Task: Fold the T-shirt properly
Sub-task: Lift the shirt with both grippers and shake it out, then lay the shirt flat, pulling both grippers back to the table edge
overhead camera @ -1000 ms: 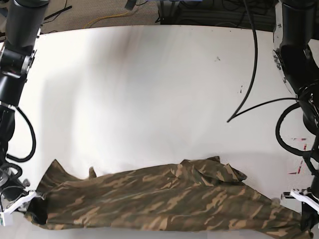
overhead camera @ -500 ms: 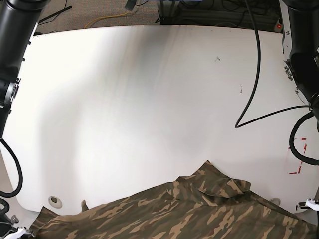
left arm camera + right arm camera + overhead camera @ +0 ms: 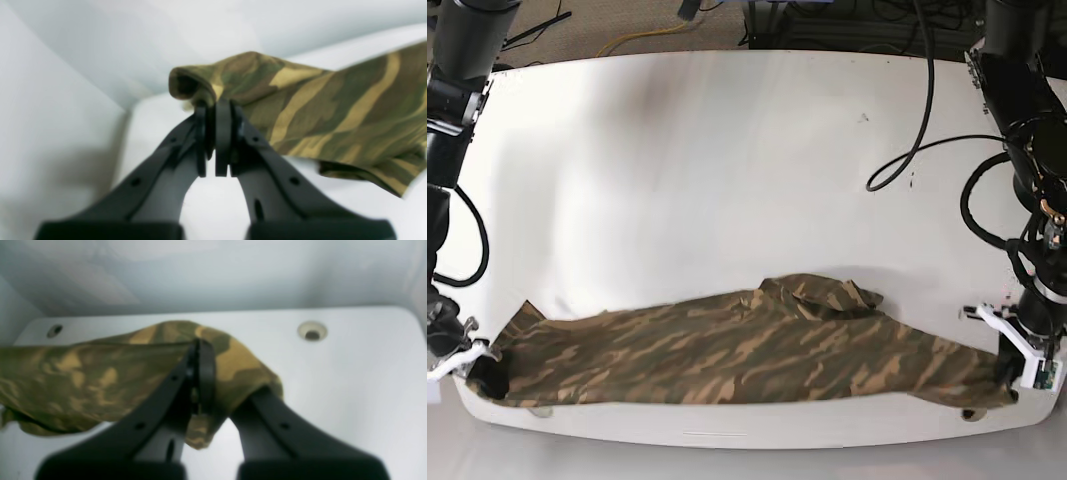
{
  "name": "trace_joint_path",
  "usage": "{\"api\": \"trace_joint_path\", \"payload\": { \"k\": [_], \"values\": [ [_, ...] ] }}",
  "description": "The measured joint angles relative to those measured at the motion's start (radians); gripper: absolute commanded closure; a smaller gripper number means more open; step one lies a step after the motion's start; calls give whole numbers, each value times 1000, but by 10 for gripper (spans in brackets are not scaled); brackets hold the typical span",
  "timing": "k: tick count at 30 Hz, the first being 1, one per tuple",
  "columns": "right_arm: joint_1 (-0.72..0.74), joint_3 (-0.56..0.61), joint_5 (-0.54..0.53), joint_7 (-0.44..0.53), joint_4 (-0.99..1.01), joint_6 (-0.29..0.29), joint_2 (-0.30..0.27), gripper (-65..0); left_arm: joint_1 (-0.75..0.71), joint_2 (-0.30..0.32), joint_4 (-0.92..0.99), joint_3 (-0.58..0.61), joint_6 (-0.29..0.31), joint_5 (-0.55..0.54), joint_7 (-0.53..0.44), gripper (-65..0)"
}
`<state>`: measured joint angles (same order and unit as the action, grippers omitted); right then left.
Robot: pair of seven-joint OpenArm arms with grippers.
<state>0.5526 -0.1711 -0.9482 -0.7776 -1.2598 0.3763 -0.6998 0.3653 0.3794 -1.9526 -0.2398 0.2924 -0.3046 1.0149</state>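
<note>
The camouflage T-shirt is held stretched in a long band above the front of the white table, with a bunched fold near its middle. My left gripper is at the shirt's right end in the base view. Its wrist view shows that left gripper shut on a corner of the T-shirt. My right gripper is at the opposite end. In the right wrist view the right gripper is shut on the T-shirt, and cloth drapes over one finger.
Black cables hang over the table's right side from the arm there. The table's front edge runs just below the shirt. One round hole marks the table corner near my right gripper. Floor with cords lies beyond the far edge.
The shirt now shows higher in the base view and is drawn out flatter between the two grippers. Both grippers have kept their hold on its ends.
</note>
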Motion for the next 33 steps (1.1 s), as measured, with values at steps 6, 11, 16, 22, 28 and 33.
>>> {"api": "trace_joint_path", "payload": {
  "k": [6,11,16,22,28,33],
  "values": [
    [-217,-97,1,7,-101,2,41,0,-145,-56,-31,-27,-7,27,56,0],
    [-375,-176,2,8,-159,-1,52,0,-251,-72,-39,-35,-4,6,56,0],
    [-529,-235,-4,15,-216,10,68,0,-360,-86,-38,-87,-7,18,58,0],
    [-681,-256,-2,10,-248,10,98,0,-480,-91,-37,-157,84,14,55,-3],
    [-808,-272,-1,14,-329,8,139,0,-596,-93,-35,-217,139,20,54,-3],
    [-898,-270,-2,16,-380,6,177,0,-666,-92,-35,-276,187,20,51,-10]
  ]
}}
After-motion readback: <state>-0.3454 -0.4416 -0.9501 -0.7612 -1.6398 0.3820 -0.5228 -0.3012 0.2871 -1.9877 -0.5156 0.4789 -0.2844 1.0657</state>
